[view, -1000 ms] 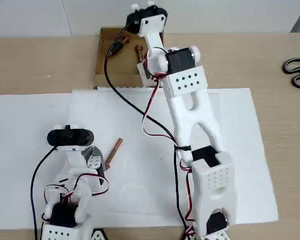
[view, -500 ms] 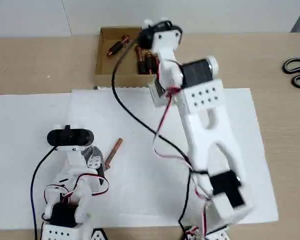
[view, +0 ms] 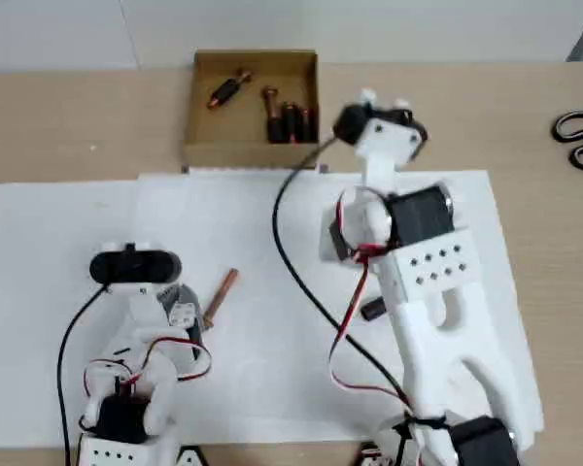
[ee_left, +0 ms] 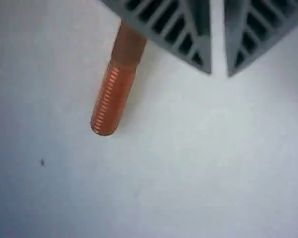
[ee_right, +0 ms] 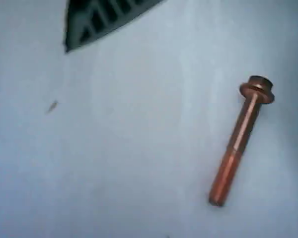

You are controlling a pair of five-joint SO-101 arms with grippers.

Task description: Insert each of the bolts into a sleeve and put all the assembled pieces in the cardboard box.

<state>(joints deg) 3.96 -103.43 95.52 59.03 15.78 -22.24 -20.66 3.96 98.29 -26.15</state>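
Drop-off done: right arm (view: 423,267) is back from the cardboard box (view: 199,107); one bolt (view: 221,296) still loose.
Nearest me, the left claw (ee_left: 219,73) sits unmoved, almost closed on nothing, with the bolt just beside it on the white paper (view: 58,233). A small dark piece (view: 372,309), possibly a sleeve, lies by the right arm. I cannot tell how far the right claw (view: 336,240) is open. Assembled pieces (view: 287,121) lie in the box. Scissors (view: 578,136) obstruct nothing.
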